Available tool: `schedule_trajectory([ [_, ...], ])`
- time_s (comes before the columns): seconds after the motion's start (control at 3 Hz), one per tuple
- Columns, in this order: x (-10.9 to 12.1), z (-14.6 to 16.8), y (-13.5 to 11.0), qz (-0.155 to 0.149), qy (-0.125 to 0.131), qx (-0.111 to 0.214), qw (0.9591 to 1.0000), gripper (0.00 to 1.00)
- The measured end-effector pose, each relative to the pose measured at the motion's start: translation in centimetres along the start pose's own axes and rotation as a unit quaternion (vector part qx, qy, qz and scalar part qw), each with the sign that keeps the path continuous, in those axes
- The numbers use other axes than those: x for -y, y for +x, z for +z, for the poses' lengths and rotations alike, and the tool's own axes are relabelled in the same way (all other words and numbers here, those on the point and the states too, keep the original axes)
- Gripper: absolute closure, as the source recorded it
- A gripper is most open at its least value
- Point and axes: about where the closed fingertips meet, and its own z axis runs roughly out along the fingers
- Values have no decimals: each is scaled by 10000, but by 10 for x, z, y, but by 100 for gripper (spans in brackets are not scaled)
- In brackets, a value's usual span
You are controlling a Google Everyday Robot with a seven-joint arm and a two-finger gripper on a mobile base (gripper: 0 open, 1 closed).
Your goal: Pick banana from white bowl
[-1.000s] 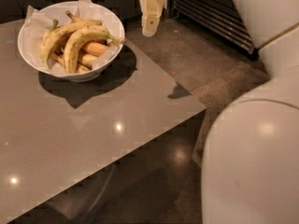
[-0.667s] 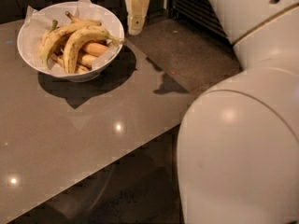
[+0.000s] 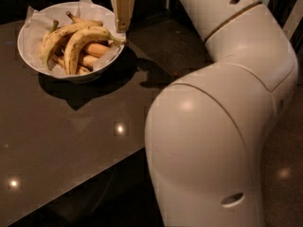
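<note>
The white bowl [image 3: 28,51], lined with crinkled white paper, stands on the table at the upper left. The banana [image 3: 80,40], large, curved, yellow with brown flecks, lies on top in the bowl, its dark stem pointing to the right rim. A straighter banana [image 3: 59,36] with a greenish end lies beside it on the left. Small orange-yellow bananas [image 3: 96,49] lie beneath. My gripper [image 3: 122,11] hangs just above the bowl's right rim, close to the banana's stem and apart from it.
The glossy dark table [image 3: 71,136] has its front edge running diagonally toward the lower left. My bulky white arm [image 3: 213,126] fills the right half of the view. A dark floor [image 3: 175,41] lies behind the table.
My gripper has moved left from beside the bowl to just over its right rim. The arm has swung further across the view. The bananas have not moved.
</note>
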Motion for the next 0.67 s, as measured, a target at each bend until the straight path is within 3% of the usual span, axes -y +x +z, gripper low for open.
schedule_trajectory([
  [0.67, 11, 24, -10, 130, -123, -56, 9998, 40],
])
